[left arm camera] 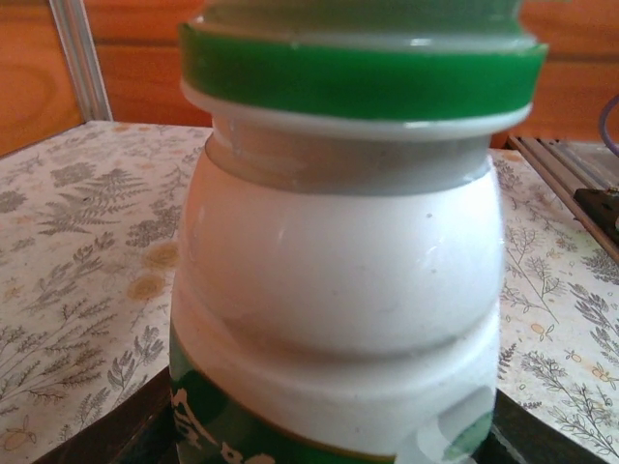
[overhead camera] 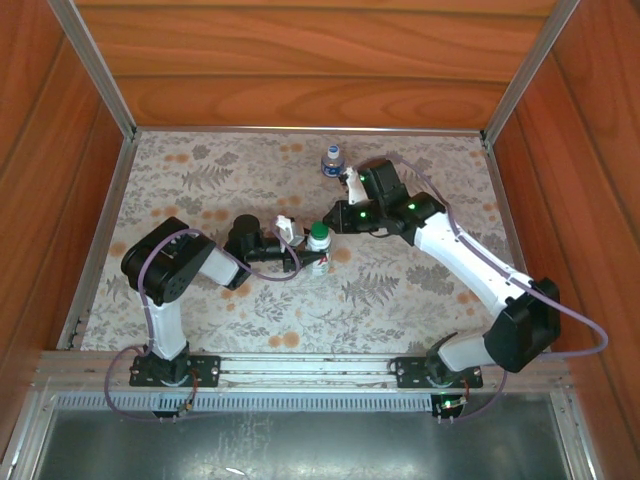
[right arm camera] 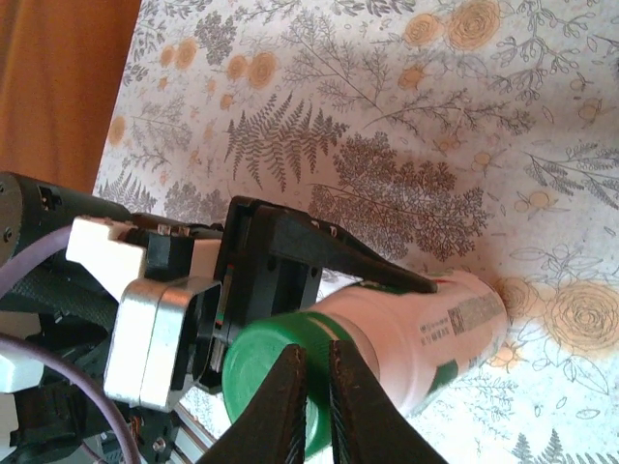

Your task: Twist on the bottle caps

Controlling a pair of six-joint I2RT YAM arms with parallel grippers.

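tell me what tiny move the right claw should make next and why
Probably open the right claw wider: its fingers sit nearly together over the green cap, too narrow to straddle and twist it, while the left claw holds the white bottle.

A lab-style test booth: wood-panelled walls [overhead camera: 300, 60], aluminium frame [overhead camera: 95, 70], floral tabletop [overhead camera: 200, 170].

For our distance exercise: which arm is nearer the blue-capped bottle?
Right. The right arm passes just beside the blue-capped bottle; the left gripper grips the white bottle, closer to the bases.
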